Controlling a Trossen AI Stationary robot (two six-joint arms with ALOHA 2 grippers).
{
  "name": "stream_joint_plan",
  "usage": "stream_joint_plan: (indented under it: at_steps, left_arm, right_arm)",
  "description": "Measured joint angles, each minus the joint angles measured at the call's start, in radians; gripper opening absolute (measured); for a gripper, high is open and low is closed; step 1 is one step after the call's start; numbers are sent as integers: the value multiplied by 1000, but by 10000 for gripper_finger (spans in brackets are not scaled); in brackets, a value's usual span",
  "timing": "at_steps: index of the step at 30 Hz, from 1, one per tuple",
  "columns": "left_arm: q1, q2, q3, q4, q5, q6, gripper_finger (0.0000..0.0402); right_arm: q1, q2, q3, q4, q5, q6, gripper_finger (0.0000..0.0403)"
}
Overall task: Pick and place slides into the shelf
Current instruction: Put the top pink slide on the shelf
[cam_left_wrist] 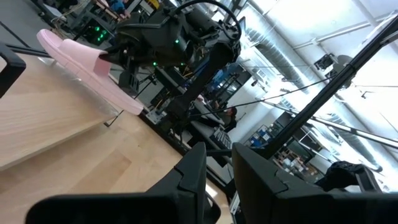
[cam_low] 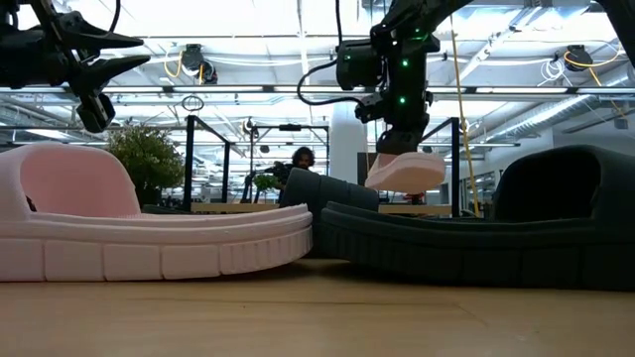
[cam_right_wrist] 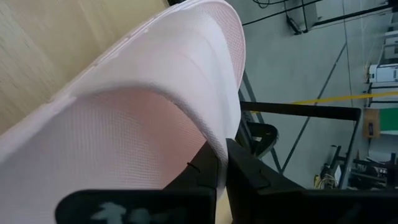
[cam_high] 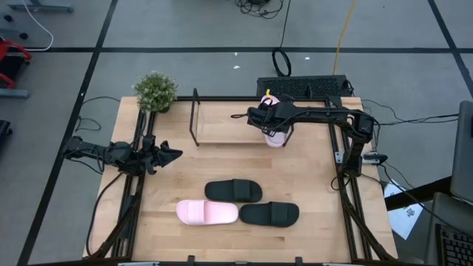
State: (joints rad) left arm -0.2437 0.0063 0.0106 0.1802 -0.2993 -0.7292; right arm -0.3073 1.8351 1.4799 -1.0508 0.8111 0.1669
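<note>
My right gripper (cam_high: 267, 118) reaches over the right end of the shelf (cam_high: 222, 125), shut on a pale pink slide (cam_high: 275, 135). The low view shows this slide (cam_low: 405, 171) in the air below the gripper (cam_low: 397, 134). Another pale pink slide (cam_high: 207, 213) and two black slides (cam_high: 233, 191) (cam_high: 270, 214) lie sole down on the near half of the table. My left gripper (cam_high: 168, 154) waits open by the table's left edge, raised (cam_low: 114, 52). Its wrist view shows the held slide (cam_left_wrist: 87, 68) above the shelf's board (cam_left_wrist: 43, 124). My right gripper pinches the pink slide's wide strap at its edge (cam_right_wrist: 219, 146) between the two fingers, one on either face of the strap. The fingers come from above. The slide hangs below them, lifted clear and tilted, over the shelf's right end.
A small potted plant (cam_high: 155, 91) stands at the table's far left corner beside the shelf. A keyboard (cam_high: 303, 87) lies beyond the far edge. Bare tabletop lies between the shelf and the three slides. A person (cam_low: 301, 159) sits in the room behind.
</note>
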Motion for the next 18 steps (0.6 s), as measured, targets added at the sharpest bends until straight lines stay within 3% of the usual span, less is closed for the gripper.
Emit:
stream_joint_plan:
  at_steps: [18]
  left_arm:
    - [0,0,0,-1,0,0,74]
  right_arm:
    - [0,-2,-125,33,4,53,4]
